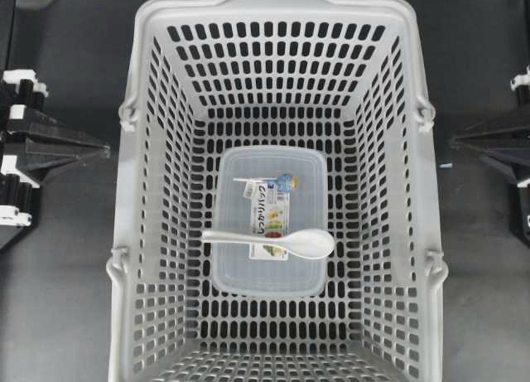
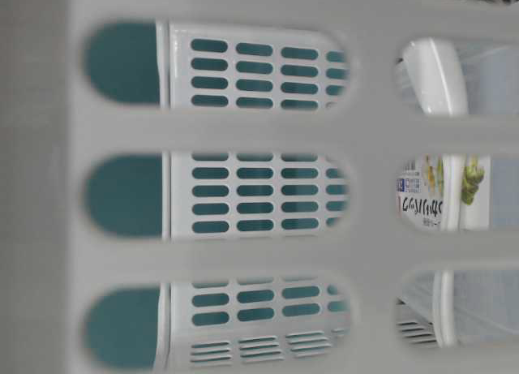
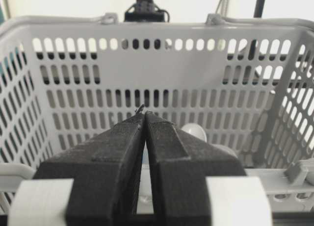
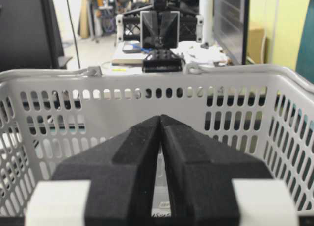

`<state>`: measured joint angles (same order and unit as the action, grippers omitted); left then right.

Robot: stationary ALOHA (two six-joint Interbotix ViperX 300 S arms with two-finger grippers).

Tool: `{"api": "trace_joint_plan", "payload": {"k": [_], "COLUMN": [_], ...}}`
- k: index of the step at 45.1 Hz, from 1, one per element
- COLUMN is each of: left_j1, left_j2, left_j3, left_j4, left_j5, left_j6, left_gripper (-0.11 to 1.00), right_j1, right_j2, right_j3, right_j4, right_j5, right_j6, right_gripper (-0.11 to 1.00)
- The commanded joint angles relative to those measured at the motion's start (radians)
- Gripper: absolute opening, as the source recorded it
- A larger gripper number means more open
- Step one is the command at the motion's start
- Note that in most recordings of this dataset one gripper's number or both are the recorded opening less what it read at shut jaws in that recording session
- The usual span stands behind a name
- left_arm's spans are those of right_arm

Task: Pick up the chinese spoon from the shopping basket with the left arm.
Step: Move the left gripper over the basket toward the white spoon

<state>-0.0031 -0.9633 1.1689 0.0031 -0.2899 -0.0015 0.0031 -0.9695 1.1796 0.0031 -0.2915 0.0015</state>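
Chinese spoon (image 1: 273,242) lies across the lidded food container (image 1: 269,171) (bowl toward the right claw) inside the shopping basket (image 1: 132,216). Left claw (image 1: 106,151) and right claw (image 1: 454,140) sit outside it, fingers pressed together.

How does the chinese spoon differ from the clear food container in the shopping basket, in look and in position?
The chinese spoon is opaque glossy white; the food container is clear with a colourful label. The spoon is slim and long with an oval bowl at one end; the container is a broad rounded rectangle. The spoon lies across the container's lid; the container sits on the basket floor. Both are inside the shopping basket, untouched by either end effector.
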Motion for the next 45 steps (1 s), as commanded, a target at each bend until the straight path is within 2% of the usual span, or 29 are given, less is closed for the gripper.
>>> {"api": "trace_joint_plan", "payload": {"k": [1,5,16,28,33,41,45], "left_j1": [-0.018,-0.034,-0.104,-0.124,-0.123,-0.126,-0.126], "left_j2": [0.008,0.032,0.14,0.336,0.426,0.561,0.629], "left_j3": [-0.087,-0.156,-0.321,-0.489,-0.569,-0.678,-0.741], "left_j4": [0.04,0.041,0.04,0.041,0.04,0.04,0.04], "left_j5": [0.061,0.164,0.407,0.56,0.64,0.782,0.853], "left_j6": [-0.021,-0.031,-0.031,-0.028,-0.029,-0.034,-0.034], "left_gripper": [0.06,0.0,0.0,0.0,0.0,0.0,0.01], "right_j1": [-0.005,-0.003,0.0,0.014,0.026,0.04,0.044], "right_j2": [0.008,0.002,0.002,0.002,0.0,0.002,0.0], "right_j3": [-0.017,-0.018,-0.02,-0.032,-0.04,-0.046,-0.046], "right_j4": [0.005,0.005,0.006,0.006,0.005,0.005,0.005], "right_j5": [-0.006,-0.002,0.009,0.104,0.118,0.117,0.12], "right_j6": [0.009,0.02,0.06,0.12,0.12,0.12,0.118], "right_gripper": [0.0,0.0,-0.01,0.02,0.21,0.61,0.69]}}
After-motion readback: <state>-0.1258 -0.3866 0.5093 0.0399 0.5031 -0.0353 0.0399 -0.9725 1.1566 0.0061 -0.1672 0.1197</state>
